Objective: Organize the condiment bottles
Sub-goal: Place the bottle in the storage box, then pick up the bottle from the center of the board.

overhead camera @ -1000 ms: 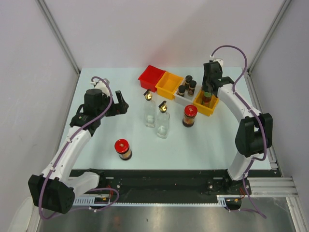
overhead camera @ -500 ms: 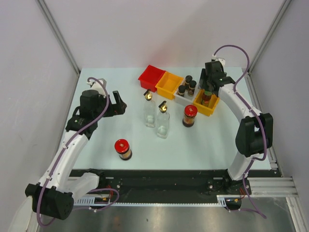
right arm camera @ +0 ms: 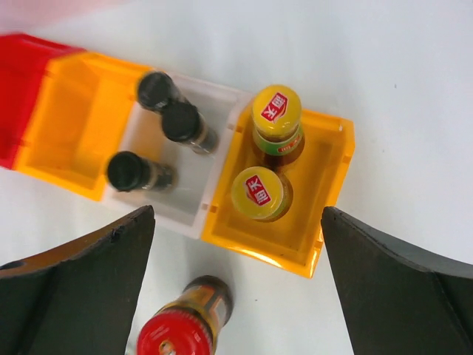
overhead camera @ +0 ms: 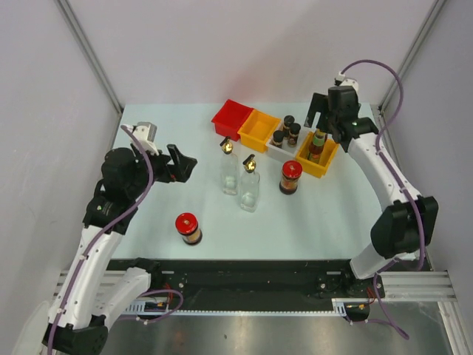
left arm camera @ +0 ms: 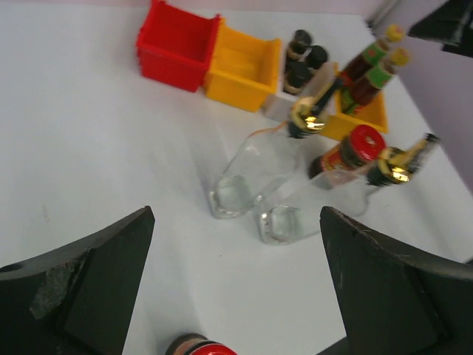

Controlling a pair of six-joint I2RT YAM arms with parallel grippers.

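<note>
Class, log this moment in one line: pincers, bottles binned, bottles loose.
left pincer open | right pincer open over sauce bottles | sauce bottles in end orange bin | glass bottles, red-lidded jars on table

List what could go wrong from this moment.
The open left gripper faces two tall glass bottles standing close together; grabbing one may topple the other. The open right gripper hangs over the sauce bottles in the orange bin; reaching for the red-lidded jar beside that bin could clip its wall or a cap.
</note>
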